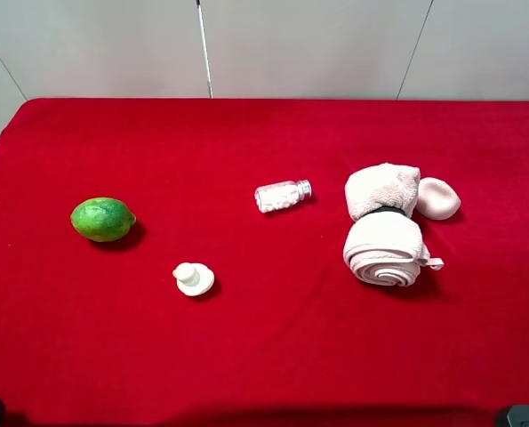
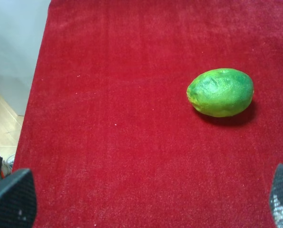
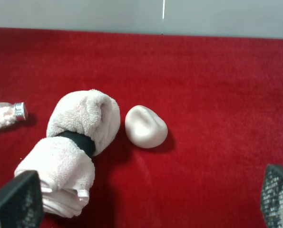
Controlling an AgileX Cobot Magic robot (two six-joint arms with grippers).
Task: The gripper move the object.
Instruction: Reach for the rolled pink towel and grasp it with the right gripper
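The pale pink fluffy towel (image 1: pixel 384 233) lies right of centre on the red cloth, rolled into two lumps joined by a dark band. In the right wrist view the towel (image 3: pixel 77 152) lies ahead of my right gripper (image 3: pixel 146 202), close to one finger. That gripper is open and empty, with its black fingertips (image 3: pixel 15 199) wide apart. My left gripper (image 2: pixel 146 204) is also open and empty, far from the towel, with a lime (image 2: pixel 220 92) ahead of it. Only dark bits of the arms show at the bottom corners of the exterior high view.
A small smooth pink oval lump (image 1: pixel 437 198) lies just off the towel's far right side. A clear pill bottle (image 1: pixel 283 195) lies left of the towel. A small white knob-shaped piece (image 1: pixel 193 278) and the lime (image 1: pixel 102 219) sit on the left half of the red table (image 1: pixel 273 356).
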